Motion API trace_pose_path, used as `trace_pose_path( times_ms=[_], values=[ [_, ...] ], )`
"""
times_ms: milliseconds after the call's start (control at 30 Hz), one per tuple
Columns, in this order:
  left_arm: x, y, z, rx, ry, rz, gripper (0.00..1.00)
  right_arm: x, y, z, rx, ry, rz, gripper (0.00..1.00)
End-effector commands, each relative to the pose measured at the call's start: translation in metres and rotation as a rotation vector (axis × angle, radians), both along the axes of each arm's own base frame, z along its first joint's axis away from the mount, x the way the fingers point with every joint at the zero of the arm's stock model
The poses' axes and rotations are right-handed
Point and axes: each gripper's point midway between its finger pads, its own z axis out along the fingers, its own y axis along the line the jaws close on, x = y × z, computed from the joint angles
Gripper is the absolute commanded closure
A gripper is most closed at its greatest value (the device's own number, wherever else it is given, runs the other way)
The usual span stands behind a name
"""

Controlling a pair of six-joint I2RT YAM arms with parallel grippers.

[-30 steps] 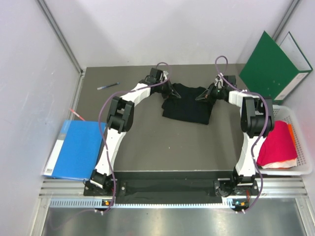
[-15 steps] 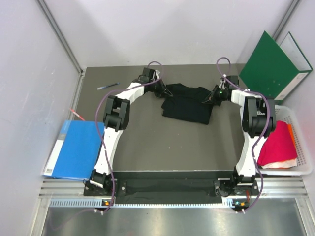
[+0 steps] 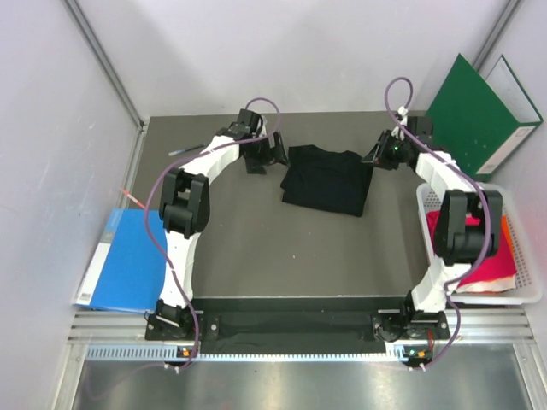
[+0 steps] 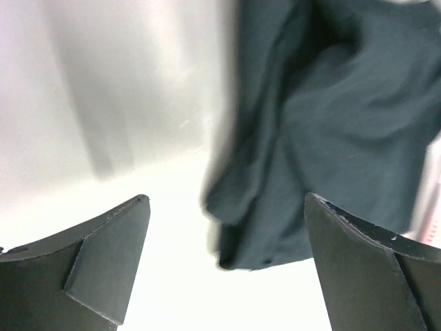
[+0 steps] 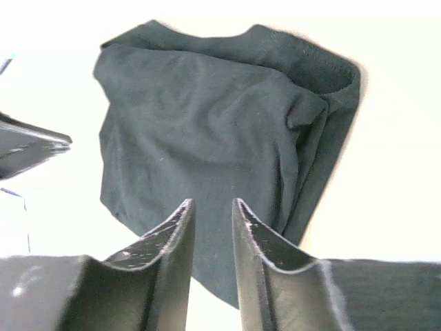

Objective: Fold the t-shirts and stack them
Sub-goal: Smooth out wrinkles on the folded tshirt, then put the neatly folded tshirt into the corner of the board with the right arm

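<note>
A black t-shirt (image 3: pixel 326 179) lies folded into a rough rectangle at the far middle of the table. It also takes up the upper right of the left wrist view (image 4: pixel 331 117) and fills the right wrist view (image 5: pixel 207 117). My left gripper (image 3: pixel 275 154) (image 4: pixel 227 198) stands wide open just left of the shirt's edge, holding nothing. My right gripper (image 3: pixel 376 156) (image 5: pixel 212 201) hovers off the shirt's right side, its jaws a narrow gap apart with nothing between them. A magenta-red t-shirt (image 3: pixel 489 256) lies folded in the white basket (image 3: pixel 530 295) at the right, with an orange strip beside it.
A green folder (image 3: pixel 474 111) leans at the back right. A blue folder (image 3: pixel 128 260) lies at the left edge, with a red pen (image 3: pixel 132 198) above it. A dark pen (image 3: pixel 184 151) lies at the back left.
Both grippers have moved off the black t-shirt and drawn back outward, the left opening wide, the right only a little. The shirt still lies flat.
</note>
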Motion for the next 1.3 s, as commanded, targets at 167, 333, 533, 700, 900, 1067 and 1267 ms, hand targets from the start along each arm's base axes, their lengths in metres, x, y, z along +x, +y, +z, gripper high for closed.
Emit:
trace_pose_path(
  times_ms=[167,333,533,700,900,1067,1267],
  values=[
    [-0.03,0.016,-0.031,0.115,0.076,-0.052,0.02,-0.034,-0.009,0.001,-0.086,0.004,0.013,0.65],
    [-0.029,-0.013,-0.047,0.092,0.098,-0.099,0.02,-0.037,-0.013,-0.004,-0.102,0.033,0.003,0.64],
    [-0.035,-0.046,-0.055,0.056,0.11,-0.119,0.02,-0.035,-0.014,-0.008,-0.103,0.076,-0.005,0.5],
    [-0.041,-0.054,-0.057,0.03,0.125,-0.117,0.02,-0.051,0.001,-0.032,-0.112,0.209,0.04,0.41],
    [-0.042,-0.056,-0.056,0.014,0.12,-0.12,0.02,-0.077,0.015,-0.093,-0.076,0.396,0.055,0.36],
    [-0.044,-0.055,-0.052,0.008,0.121,-0.126,0.02,-0.081,0.029,-0.13,-0.119,0.442,0.072,0.35],
    [-0.051,-0.053,-0.032,-0.009,0.095,-0.138,0.02,-0.06,0.031,-0.138,-0.255,0.45,0.071,0.53]
  ],
)
